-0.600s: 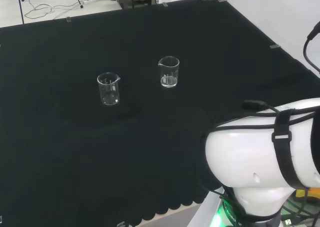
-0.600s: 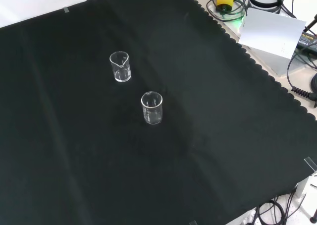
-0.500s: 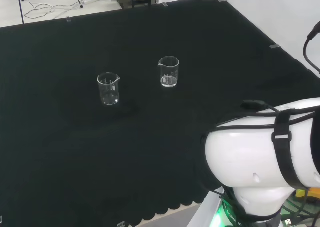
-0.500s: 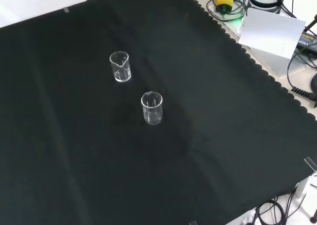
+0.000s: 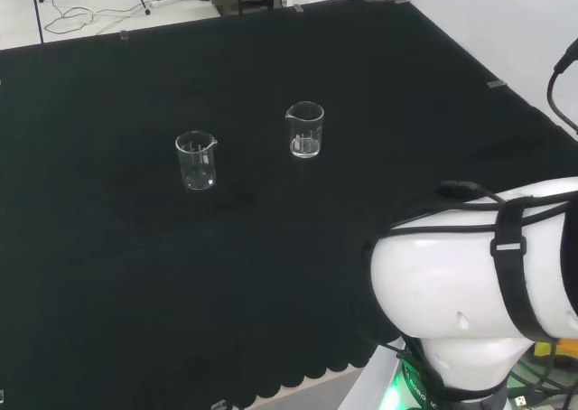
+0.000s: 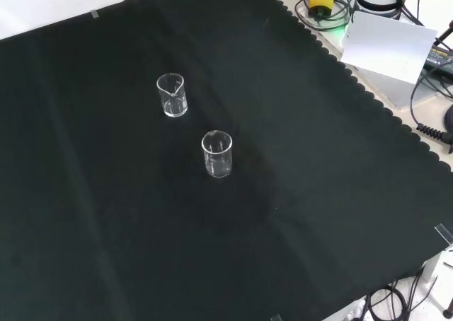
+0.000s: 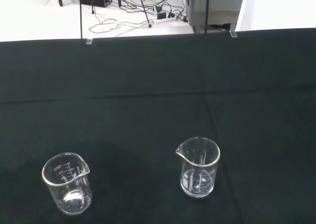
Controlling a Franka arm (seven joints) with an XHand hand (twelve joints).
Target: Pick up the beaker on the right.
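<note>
So basically nothing of the actual pickup is done yet, going by how things sit. Two small clear glass beakers with printed graduations stand upright on the surface, which is draped in black cloth point(image 5: 271, 274). In the head view the right-hand clear glass beaker point(image 5: 305, 130) is a bit farther back than the left-hand clear glass beaker point(image 5: 196, 160), and they're apart, not touching. In the front view that same target is the upper one point(image 6: 172, 95) and the other is lower and to the right of it point(image 6: 217, 153). In the wrist view both are out ahead, the target point(image 7: 198, 167) with its spout turned toward its neighbour point(image 7: 67, 182). The target holds a little clear liquid and the other looks empty as far as I can make out. As for the robot hand, I honestly cannot tell how far open it is or whether it has hold of anything; what I can say is both beakers are sitting free on the cloth, so the whole job is left: reach, close around the right one, lift. The big white arm link point(image 5: 479, 293) sits at the near right of the head view. Nothing stands in the way really, open cloth all round. My only worry is clipping the neighbouring beaker on the way in.
</note>
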